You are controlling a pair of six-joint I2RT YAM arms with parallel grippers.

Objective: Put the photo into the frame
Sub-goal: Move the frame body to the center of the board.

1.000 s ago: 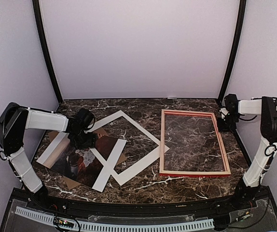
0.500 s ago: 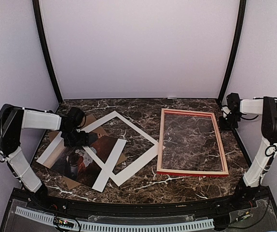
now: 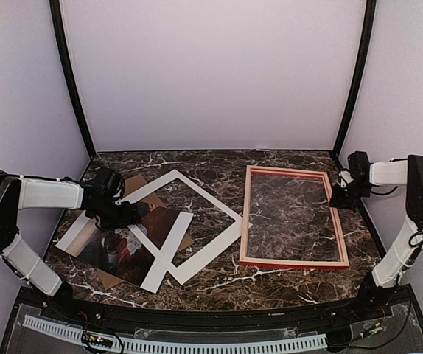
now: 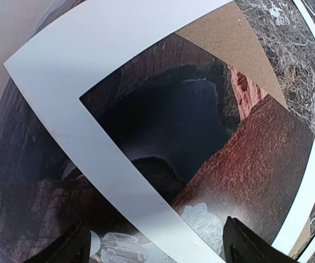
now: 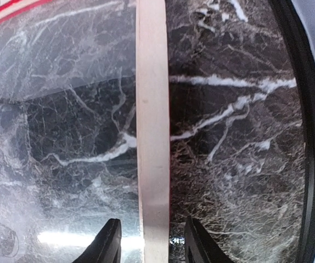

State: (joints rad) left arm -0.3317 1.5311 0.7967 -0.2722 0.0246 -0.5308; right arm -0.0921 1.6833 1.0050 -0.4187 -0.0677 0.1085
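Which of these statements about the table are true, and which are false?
1. The photo lies inside the frame. False: it lies on the table to the frame's left, and the frame holds no photo.
2. The mat overlaps the photo. True.
3. The right gripper straddles the frame's right rail. True.
4. The left gripper is shut on the mat. False: it is wide open over the mat and photo, holding nothing.
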